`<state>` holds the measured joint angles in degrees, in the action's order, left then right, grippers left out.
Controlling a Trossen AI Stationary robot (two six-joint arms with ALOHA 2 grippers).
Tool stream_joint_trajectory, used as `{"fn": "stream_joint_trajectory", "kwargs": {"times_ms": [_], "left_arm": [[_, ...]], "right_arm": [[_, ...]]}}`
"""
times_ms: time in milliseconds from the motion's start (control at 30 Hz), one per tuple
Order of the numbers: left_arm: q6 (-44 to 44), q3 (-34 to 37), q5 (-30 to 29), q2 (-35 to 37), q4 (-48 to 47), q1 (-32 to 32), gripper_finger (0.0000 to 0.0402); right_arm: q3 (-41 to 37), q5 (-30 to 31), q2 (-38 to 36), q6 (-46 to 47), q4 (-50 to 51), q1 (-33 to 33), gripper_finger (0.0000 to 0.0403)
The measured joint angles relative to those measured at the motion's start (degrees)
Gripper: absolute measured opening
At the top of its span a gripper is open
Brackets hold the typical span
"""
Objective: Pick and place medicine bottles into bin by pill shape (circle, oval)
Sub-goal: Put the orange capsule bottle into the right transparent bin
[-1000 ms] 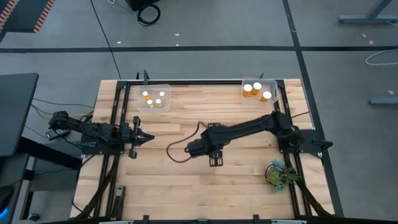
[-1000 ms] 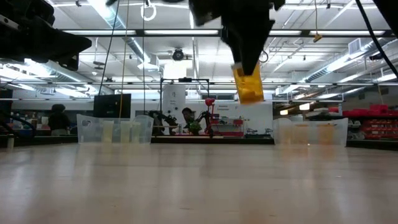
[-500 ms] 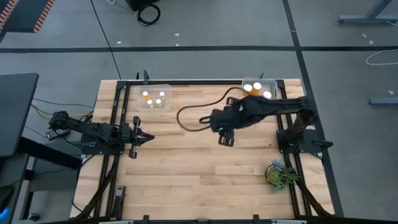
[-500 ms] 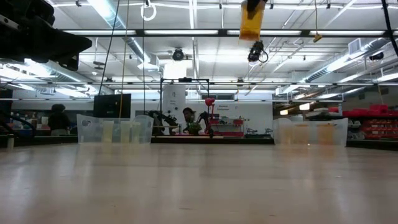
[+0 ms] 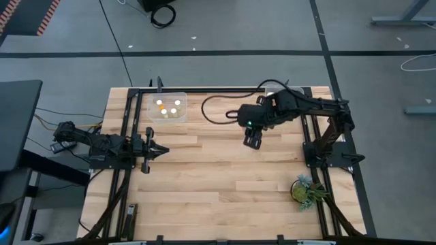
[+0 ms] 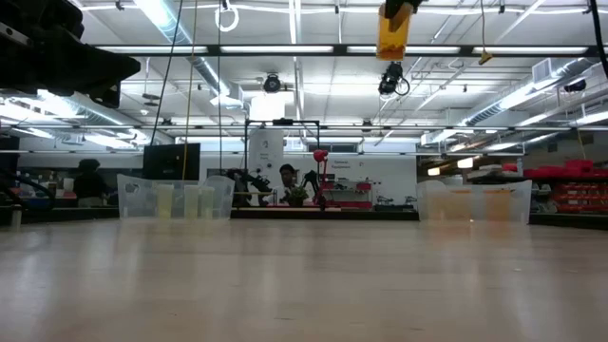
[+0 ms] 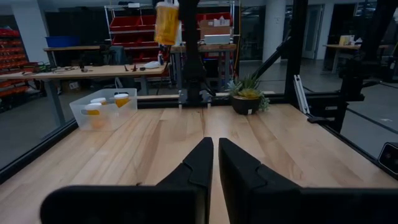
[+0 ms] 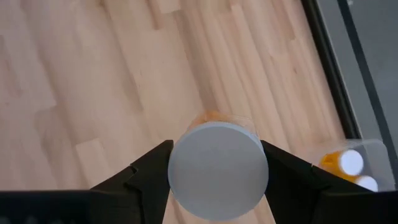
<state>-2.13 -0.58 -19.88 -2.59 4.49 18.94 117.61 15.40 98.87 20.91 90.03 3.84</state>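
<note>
My right gripper (image 5: 253,139) is shut on one amber medicine bottle (image 6: 392,33) with a white cap (image 8: 217,169), high above the table, right of centre and toward the far edge. The right clear bin (image 7: 102,109) at the far right holds other bottles (image 8: 346,163); in the high view my right arm mostly covers it. The left clear bin (image 5: 168,107) at the far left holds several white-capped bottles. My left gripper (image 5: 160,151) is shut and empty, well above the table's left side. My right gripper pinches the bottle at its cap end (image 8: 186,146) between its two fingers (image 8: 146,168), one on either side. The fingers come from above, pointing down. The bottle hangs below them, cap up, nearly upright, its amber body (image 6: 391,43) far clear of the table.
A small green plant (image 5: 304,189) stands at the table's near right corner. Black frame rails (image 5: 225,90) run along the table's edges. A cable (image 5: 218,102) loops from my right arm above the far middle. Bare wood lies between the two arms.
My right gripper has carried the bottle from the table's middle toward the far edge and the right bin, rising a good deal at first. The bottle stays cap up in the shut fingers, well above the table.
</note>
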Motion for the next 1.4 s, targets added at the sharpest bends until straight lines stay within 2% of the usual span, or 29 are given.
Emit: {"fn": "stream_joint_trajectory", "kwargs": {"times_ms": [133, 367, 600, 1033, 1400], "left_arm": [[0.0, 0.0, 0.0, 0.0, 0.0, 0.0, 0.0034], [0.0, 0.0, 0.0, 0.0, 0.0, 0.0, 0.0026], [0.0, 0.0, 0.0, 0.0, 0.0, 0.0, 0.0035], [0.0, 0.0, 0.0, 0.0, 0.0, 0.0, 0.0023], [0.0, 0.0, 0.0, 0.0, 0.0, 0.0, 0.0036]], "right_arm": [[-1.4, -0.1, -0.3, -1.1, 0.0, -3.6, 0.0225], [-3.8, -3.6, -0.4, -4.2, 0.0, -10.1, 0.0225], [-4.3, -3.9, -0.4, -6.1, 0.0, -15.2, 0.0225], [-4.3, -5.0, -0.4, -5.8, 0.0, -23.3, 0.0225], [-4.3, -5.2, -0.4, -2.6, 0.0, -29.0, 0.0225]]}}
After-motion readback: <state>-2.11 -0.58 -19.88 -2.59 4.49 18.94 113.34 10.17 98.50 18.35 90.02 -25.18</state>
